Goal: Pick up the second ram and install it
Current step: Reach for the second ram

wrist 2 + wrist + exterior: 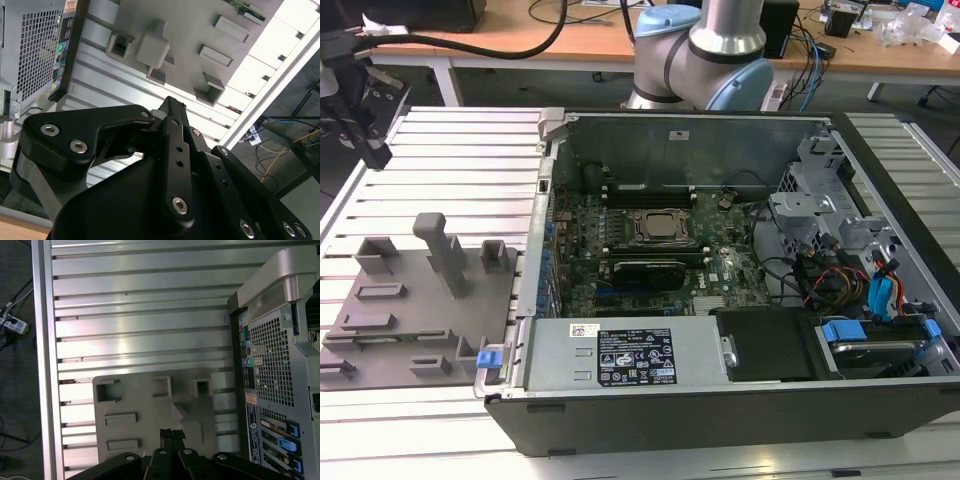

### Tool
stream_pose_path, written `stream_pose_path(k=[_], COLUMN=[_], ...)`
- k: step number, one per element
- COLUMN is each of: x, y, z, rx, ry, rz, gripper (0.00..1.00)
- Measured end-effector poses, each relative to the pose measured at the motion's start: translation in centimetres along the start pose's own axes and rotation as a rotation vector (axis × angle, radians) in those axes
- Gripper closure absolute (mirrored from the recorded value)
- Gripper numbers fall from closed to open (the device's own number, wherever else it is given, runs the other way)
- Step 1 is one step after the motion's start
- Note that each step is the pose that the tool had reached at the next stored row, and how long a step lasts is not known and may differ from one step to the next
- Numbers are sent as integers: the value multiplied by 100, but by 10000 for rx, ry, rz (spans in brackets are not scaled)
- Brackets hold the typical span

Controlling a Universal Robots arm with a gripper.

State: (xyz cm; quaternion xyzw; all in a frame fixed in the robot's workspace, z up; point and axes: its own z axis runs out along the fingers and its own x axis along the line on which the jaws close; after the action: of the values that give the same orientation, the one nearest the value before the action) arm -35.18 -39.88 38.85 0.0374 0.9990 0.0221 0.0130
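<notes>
Robot hand [171, 433] hovers above the grey holder plate [135, 405] on the ribbed metal desk [140, 305], fingers drawn together and gripping nothing; the second ram [245, 9] sits on that plate, toward the side away from the open computer case [720, 300].

Black gripper [170, 105], grey holder plate [415, 275], ribbed silver table [450, 150], green motherboard [582, 262], seemingly green second ram [248, 11].

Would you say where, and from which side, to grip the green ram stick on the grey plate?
Probably pinch the ram stick across its thin width near mid-length, coming down from above the grey plate. It lies long and narrow running inward from the plate's outer edge; one end is cut off in the second wrist view.
</notes>
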Motion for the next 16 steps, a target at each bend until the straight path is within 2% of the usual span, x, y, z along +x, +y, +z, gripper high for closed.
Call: stream_pose_path(k=[16], x=[281], y=[-22], z=[11], rx=[0], ry=[-1], rz=[0], gripper=[89])
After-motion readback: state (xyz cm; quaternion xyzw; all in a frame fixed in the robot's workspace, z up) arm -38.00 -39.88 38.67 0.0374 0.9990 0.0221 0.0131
